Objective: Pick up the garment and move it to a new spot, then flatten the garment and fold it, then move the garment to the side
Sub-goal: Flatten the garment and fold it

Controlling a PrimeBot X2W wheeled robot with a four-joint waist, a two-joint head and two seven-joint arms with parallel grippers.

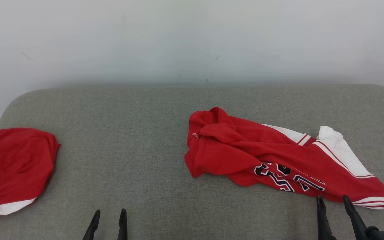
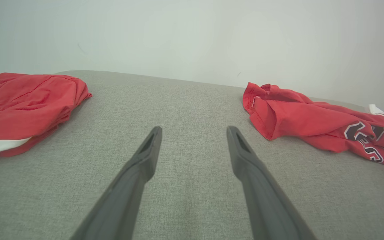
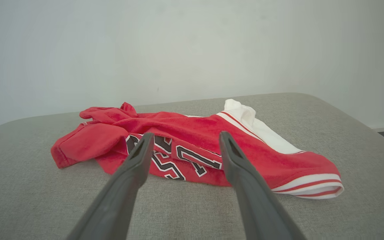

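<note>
At the near right of the head view, the garment (image 1: 245, 150), a red jersey with white panels and dark lettering, lies crumpled on the grey fabric-covered counter (image 1: 138, 133). One end is bunched up toward the middle of the counter. The right gripper (image 1: 332, 200) sits at the garment's near edge with its fingers apart, holding nothing. The left gripper (image 1: 110, 213) is at the bottom of the view over bare fabric, its fingers also apart. A second red garment (image 1: 12, 163) with a white band lies at the counter's far left edge, well apart from the jersey. A pale wall (image 1: 192, 40) stands behind.

In the left wrist view, the left gripper (image 2: 194, 130) spreads wide over the bare counter (image 2: 192, 96). The second red garment (image 2: 25, 103) is at the left and the garment (image 2: 312, 120) at the right, neither touching the fingers.

In the right wrist view, the right gripper (image 3: 186, 136) points at the garment (image 3: 255, 156). Its open fingers frame the lettering, and the white-striped hem lies to the right on the counter (image 3: 352, 126). Whether the fingertips touch the cloth cannot be told.
</note>
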